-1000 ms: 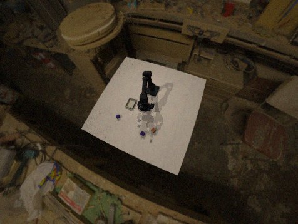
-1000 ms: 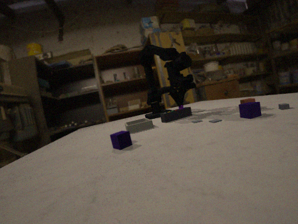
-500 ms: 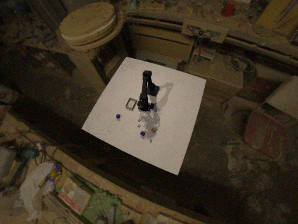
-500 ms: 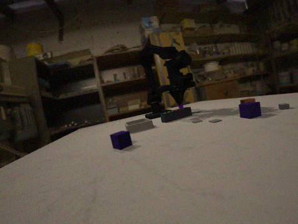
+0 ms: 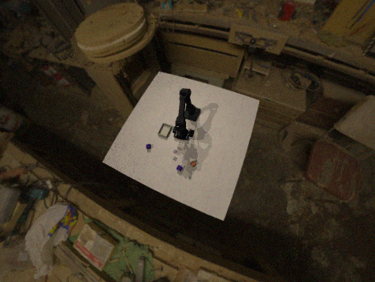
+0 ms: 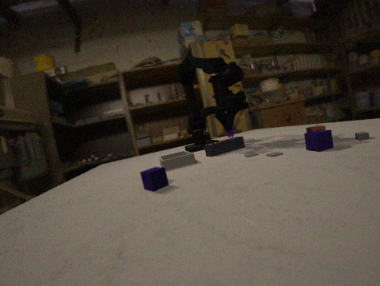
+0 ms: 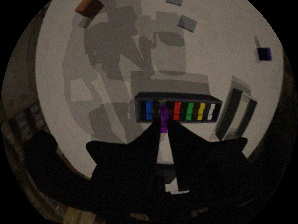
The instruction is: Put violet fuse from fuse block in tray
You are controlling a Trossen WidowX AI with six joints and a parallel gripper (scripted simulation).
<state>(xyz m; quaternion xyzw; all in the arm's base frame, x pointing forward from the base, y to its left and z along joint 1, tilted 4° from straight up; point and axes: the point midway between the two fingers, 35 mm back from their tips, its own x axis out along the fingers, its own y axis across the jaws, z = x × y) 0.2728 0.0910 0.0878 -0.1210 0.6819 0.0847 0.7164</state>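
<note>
My gripper (image 6: 230, 129) (image 7: 163, 121) is shut on the violet fuse (image 6: 230, 134) (image 7: 164, 116), which hangs upright over the fuse block (image 6: 225, 147) (image 7: 177, 96). In the exterior view a small violet bit of it shows just above the block's top edge; whether its blade tips are clear of the slot I cannot tell. The blue fuse (image 7: 148, 110) is on one side, the red fuse (image 7: 177, 111) on the other, then green, yellow and white fuses, all seated. The tray (image 5: 160, 130) (image 6: 180, 161) is empty, beyond the white fuse's end of the block. The arm hides the block in the top view.
One dark violet cube (image 5: 148, 146) (image 6: 155, 179) (image 7: 264, 54) lies beyond the tray. Another violet cube (image 5: 180, 168) (image 6: 319, 141) lies near an orange block (image 5: 193, 163) (image 6: 315, 129) (image 7: 89, 8). Flat grey pieces (image 6: 275, 154) (image 7: 187, 23) lie in front of the block; a small grey block (image 6: 362, 136) is farther off.
</note>
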